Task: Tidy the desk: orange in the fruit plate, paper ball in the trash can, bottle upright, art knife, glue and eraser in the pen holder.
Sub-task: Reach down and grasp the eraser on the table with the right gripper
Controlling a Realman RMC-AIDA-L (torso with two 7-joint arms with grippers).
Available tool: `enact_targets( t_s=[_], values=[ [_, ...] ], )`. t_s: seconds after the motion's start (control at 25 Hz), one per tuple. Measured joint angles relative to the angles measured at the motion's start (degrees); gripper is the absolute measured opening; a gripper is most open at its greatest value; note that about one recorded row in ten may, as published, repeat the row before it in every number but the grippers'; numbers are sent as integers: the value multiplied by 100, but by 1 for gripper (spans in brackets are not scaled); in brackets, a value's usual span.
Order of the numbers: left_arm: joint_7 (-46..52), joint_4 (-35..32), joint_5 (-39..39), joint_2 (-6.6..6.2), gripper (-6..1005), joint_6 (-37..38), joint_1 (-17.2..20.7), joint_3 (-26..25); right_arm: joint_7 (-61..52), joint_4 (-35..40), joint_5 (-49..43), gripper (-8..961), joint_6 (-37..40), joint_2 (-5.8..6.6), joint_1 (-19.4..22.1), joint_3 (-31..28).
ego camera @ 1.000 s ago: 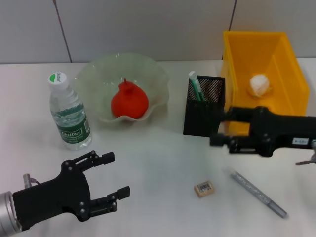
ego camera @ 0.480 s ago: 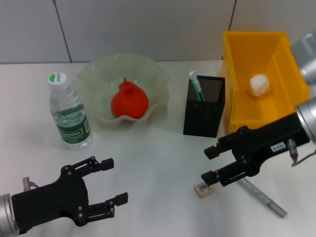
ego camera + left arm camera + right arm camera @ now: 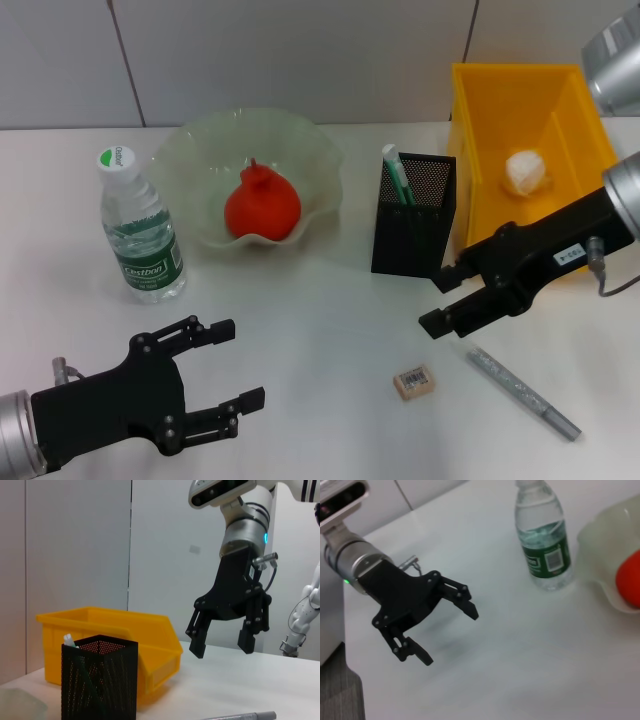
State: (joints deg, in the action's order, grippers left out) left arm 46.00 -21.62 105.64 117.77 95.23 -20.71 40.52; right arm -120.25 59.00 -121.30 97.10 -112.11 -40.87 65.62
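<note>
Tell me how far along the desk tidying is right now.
Done: orange in fruit plate, paper ball in trash can, bottle upright, art knife in pen holder. In hand: nothing; open right gripper hovers above the desk. Left: eraser and glue.

A robotics lab or test room set up as a mock desk. A plain white table (image 3: 330, 300) stands against a bare wall of pale grey panels (image 3: 300, 60) with dark seams. At the far right of the left wrist view, part of a white humanoid robot's arm (image 3: 302, 615) is visible.
</note>
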Motion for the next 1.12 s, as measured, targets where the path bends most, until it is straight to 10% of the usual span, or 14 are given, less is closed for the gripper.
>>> enact_targets(
  t_s=[0.44, 0.8, 1.12],
  values=[
    [7, 0, 0, 7, 813, -63, -51, -1, -285, -223, -1095, 739, 564, -62, -817, 64],
    [167, 8, 66, 23, 813, -147, -57, 79, 584, -714, -2440, 737, 183, -676, -1396, 160],
    [289, 9, 88, 25, 813, -223, -46, 64, 776, -727, -2392, 736, -463, -722, -1453, 1506]
  ],
)
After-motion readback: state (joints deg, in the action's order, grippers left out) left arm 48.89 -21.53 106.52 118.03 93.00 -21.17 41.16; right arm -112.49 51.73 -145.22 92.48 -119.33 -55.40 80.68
